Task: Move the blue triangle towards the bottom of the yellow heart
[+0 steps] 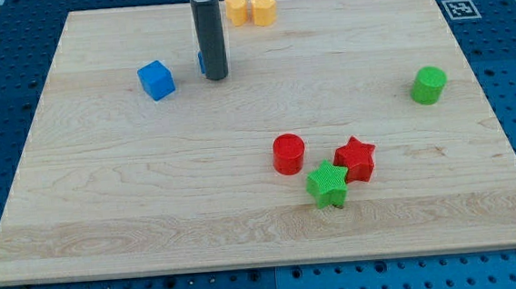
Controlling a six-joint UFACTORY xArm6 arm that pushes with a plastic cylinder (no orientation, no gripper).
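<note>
camera view: my tip [216, 76] sits on the tabletop [152, 197] near the view's top, left of centre. The blue triangle [202, 63] is almost fully hidden behind the rod, only a blue sliver shows at the rod's 9 o'clock edge, so its shape and heading can't be read. No fingers on this rig, just the rod, so open or pinched state: cannot tell, nothing to report

yellow heart [237, 8] is at roughly 1 o'clock from my tip, close to the top edge, touching or just beside the orange block [263, 9], shape unclear. Blue cube [156, 80] at 9 o'clock, near but apart. Red cylinder [289, 153], red star [356, 159], green star [327, 184] cluster at 4-5 o'clock, well apart; green cylinder [429, 85] far at 3 o'clock

risks, my read:
- contact is off-centre on a triangle, so a push may spin it and let it slip off the rod
- overshoot toward 12-1 o'clock knocks the heart into the orange block or off the top edge
- occlusion means I can't confirm contact side before pushing
</note>
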